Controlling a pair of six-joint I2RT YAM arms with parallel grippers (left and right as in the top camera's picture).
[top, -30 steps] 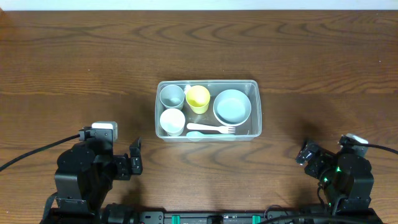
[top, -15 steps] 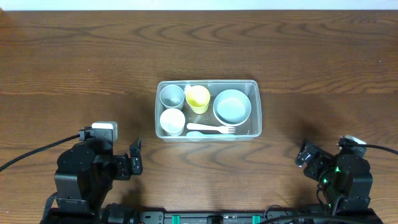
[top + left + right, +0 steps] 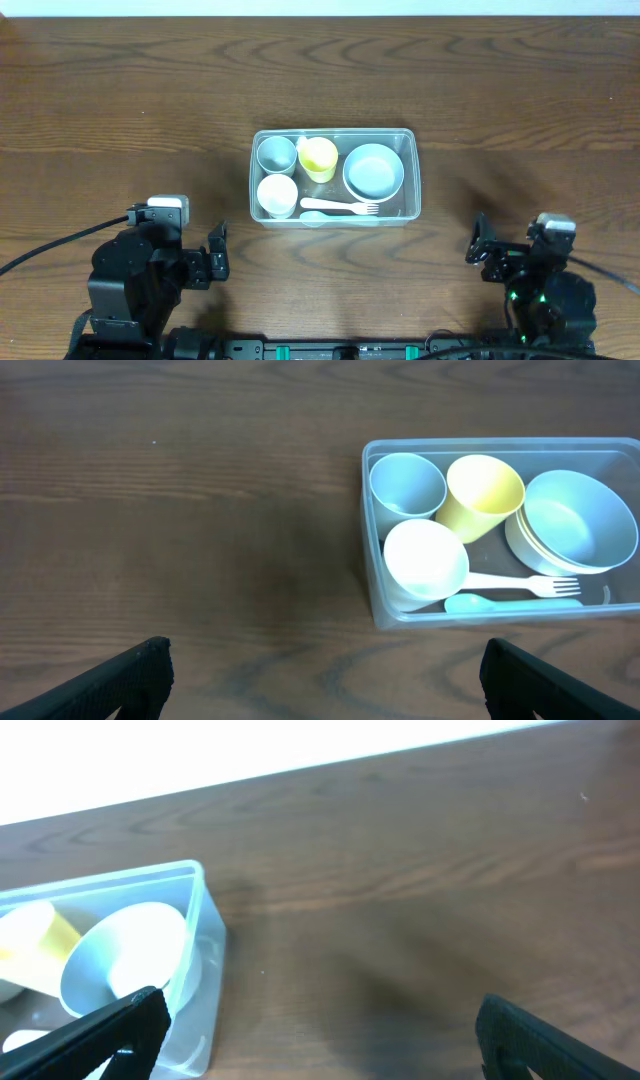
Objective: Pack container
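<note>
The clear plastic container [image 3: 411,175] sits mid-table. It holds a grey-blue cup [image 3: 277,153], a yellow cup [image 3: 319,157], a white cup [image 3: 277,194], stacked pale blue bowls [image 3: 374,171], a white fork [image 3: 340,207] and a light blue spoon [image 3: 312,216]. The left wrist view shows the container [image 3: 372,585] at the right and the right wrist view shows its corner [image 3: 205,910] at the left. My left gripper [image 3: 218,254] is open and empty near the front left. My right gripper [image 3: 481,245] is open and empty near the front right.
The dark wooden table [image 3: 120,110] runs wide around the container. Black cables trail from both wrists toward the sides. The table's far edge shows in the right wrist view [image 3: 400,755].
The right arm has turned and shifted slightly left near the front edge. The left arm and the container's contents have not moved.
</note>
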